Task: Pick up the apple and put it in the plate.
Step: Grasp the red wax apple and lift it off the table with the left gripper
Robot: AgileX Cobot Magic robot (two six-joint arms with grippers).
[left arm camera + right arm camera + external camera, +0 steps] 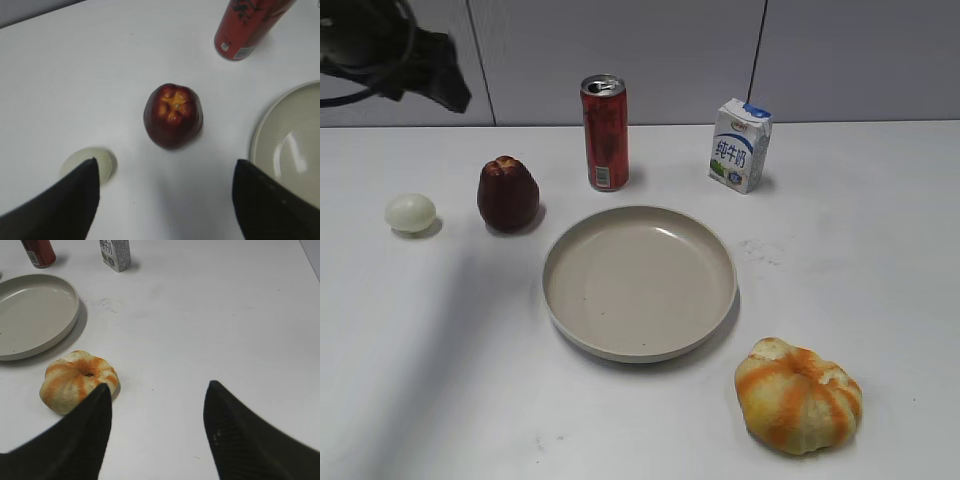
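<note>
A dark red apple (507,194) stands upright on a white table (880,260), just left of an empty beige plate (639,283) and not touching it. A pale egg-like ball (410,213) lies to the apple's left, and a red can (605,132) stands behind it. The left pincer (165,192) hangs above the apple, jaws spread wide, holding nothing. The right pincer (156,427) is also wide and empty, beside an orange-and-white lump (79,381).
</note>
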